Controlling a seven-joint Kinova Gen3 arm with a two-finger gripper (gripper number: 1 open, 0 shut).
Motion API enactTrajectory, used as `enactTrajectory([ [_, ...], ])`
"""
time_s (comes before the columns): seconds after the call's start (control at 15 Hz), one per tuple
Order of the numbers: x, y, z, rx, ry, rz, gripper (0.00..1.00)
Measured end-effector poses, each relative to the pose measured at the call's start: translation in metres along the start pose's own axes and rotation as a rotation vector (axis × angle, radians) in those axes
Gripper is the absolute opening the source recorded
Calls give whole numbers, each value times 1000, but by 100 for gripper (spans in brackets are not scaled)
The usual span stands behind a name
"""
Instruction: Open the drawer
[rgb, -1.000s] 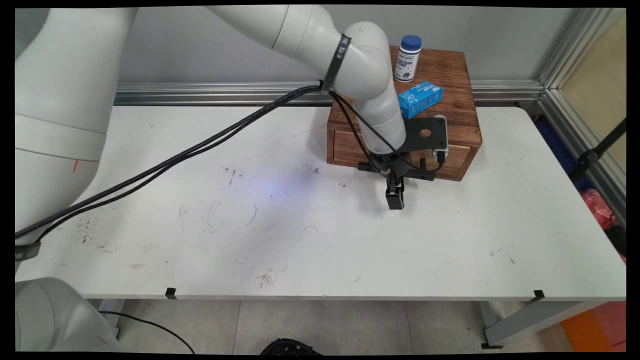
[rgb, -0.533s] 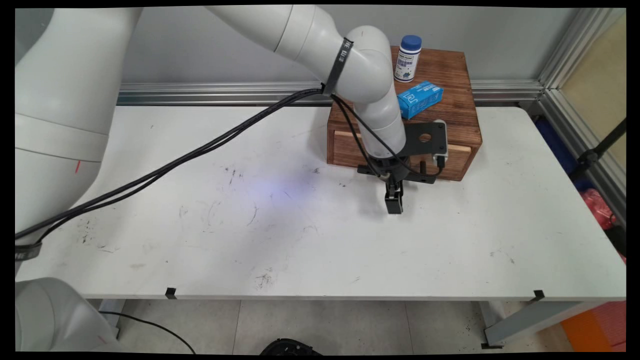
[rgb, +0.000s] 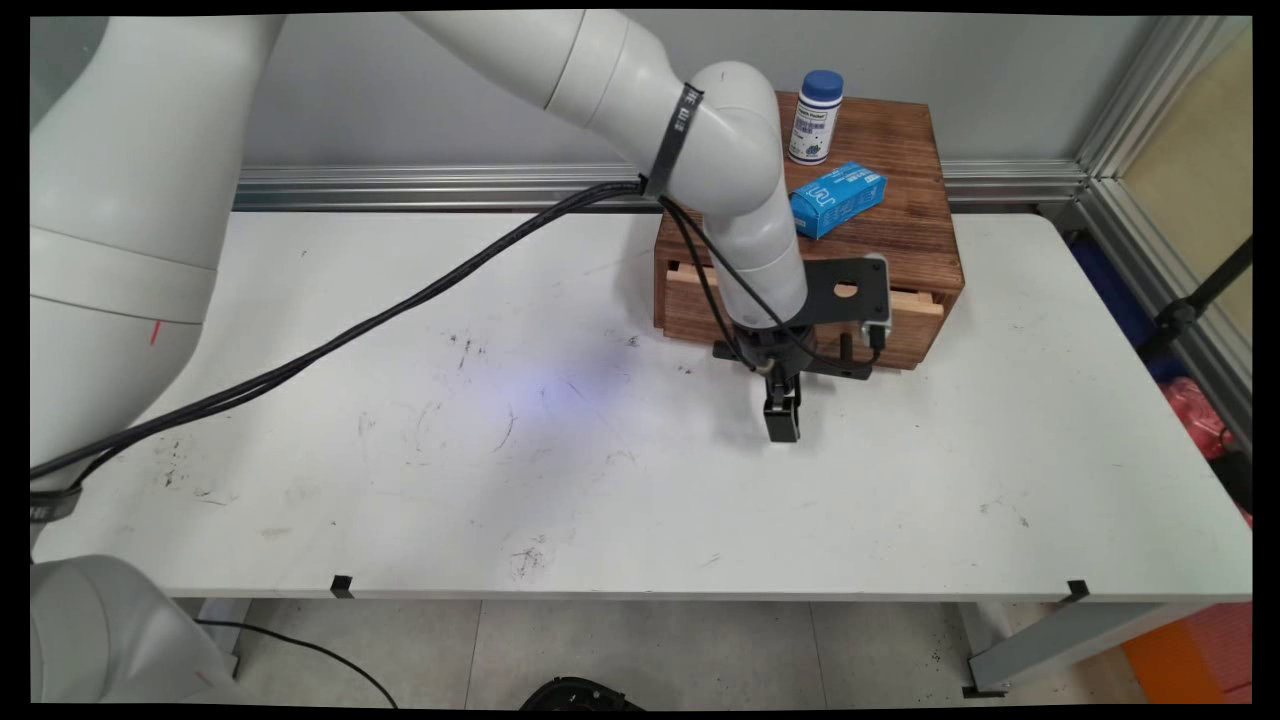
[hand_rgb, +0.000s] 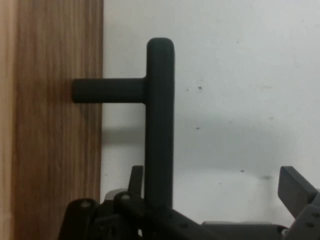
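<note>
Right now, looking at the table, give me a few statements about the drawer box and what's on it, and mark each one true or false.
1. The drawer of the wooden box stands slightly open. True.
2. The blue carton lies on the white table. False: it lies on top of the wooden box.
3. A white bottle with a blue cap stands upright on the wooden box. True.
4. The gripper is clamped on the bottle. False: it is in front of the box at the drawer's black handle, fingers apart with the handle's bar between them.
</note>
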Motion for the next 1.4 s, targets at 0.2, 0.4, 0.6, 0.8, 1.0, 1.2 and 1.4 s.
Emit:
enactTrajectory([
  [0.2,-2,8,-1,-14,-3,3,100],
  [0.4,-5,18,-3,-29,-7,6,100],
  [0.6,-7,29,-4,-43,-9,7,100],
  [0.8,-8,41,-6,-55,-8,9,100],
  [1.0,-9,55,-8,-71,-4,16,100],
  [1.2,-10,69,-11,-87,-1,24,100],
  [1.4,-10,82,-14,-101,1,31,100],
])
